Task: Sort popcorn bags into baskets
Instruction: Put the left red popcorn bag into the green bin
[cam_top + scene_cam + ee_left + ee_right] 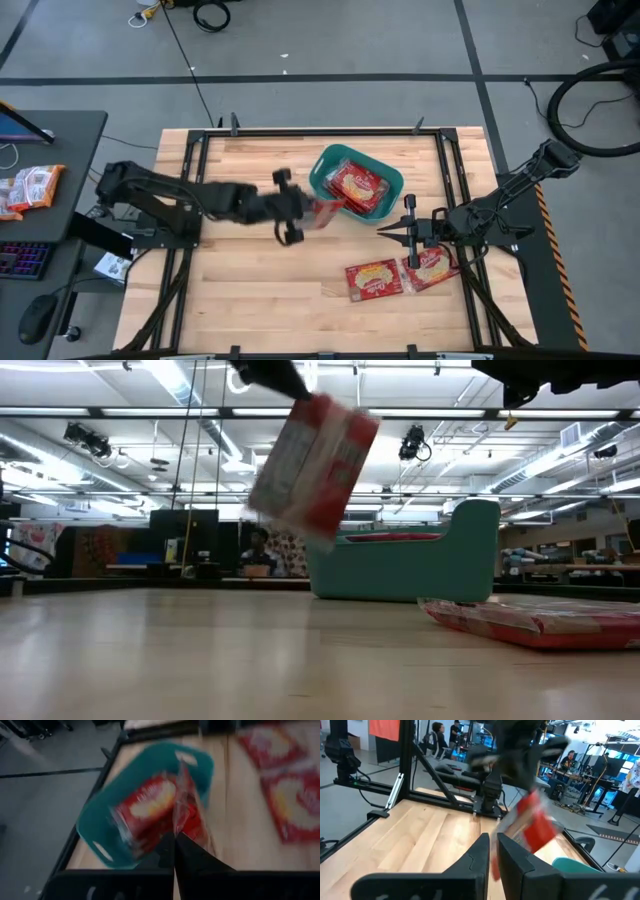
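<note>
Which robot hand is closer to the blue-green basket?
Left. The left gripper holds a popcorn bag right at the teal basket's near edge. The right gripper sits farther off, above the two bags on the table.

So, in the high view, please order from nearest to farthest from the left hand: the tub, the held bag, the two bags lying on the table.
1. Held bag, in the left hand.
2. Tub, just beyond.
3. Two table bags, toward the right arm's side.

A light wooden table (250,270) in a black frame carries a teal basket (325,172) near its far edge and two red popcorn bags (374,279) lying flat side by side toward its near right.
</note>
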Controlling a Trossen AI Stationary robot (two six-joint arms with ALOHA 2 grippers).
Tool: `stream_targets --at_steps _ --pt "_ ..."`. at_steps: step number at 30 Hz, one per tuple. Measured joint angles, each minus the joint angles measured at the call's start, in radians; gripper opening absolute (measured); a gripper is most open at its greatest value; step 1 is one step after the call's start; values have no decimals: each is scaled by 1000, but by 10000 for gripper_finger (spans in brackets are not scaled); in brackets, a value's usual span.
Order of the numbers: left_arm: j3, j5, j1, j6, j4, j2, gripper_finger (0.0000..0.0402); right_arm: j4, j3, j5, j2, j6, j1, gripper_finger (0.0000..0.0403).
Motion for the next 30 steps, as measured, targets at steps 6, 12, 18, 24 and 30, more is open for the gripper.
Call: stream_targets --at_steps 6,12,18,24,30 --pt "58 106 119 54 130 -16 1 0 0 0 0 -14 0 41" --pt "58 112 231 112 255 12 1 3 0 0 0 -15 0 41" --pt "58 184 340 115 317 76 1 7 0 0 0 -23 0 41" --pt "59 289 406 108 395 153 1 6 0 0 0 -26 0 41" --pt "58 371 394 98 435 286 3 2 0 1 0 -26 -1 41"
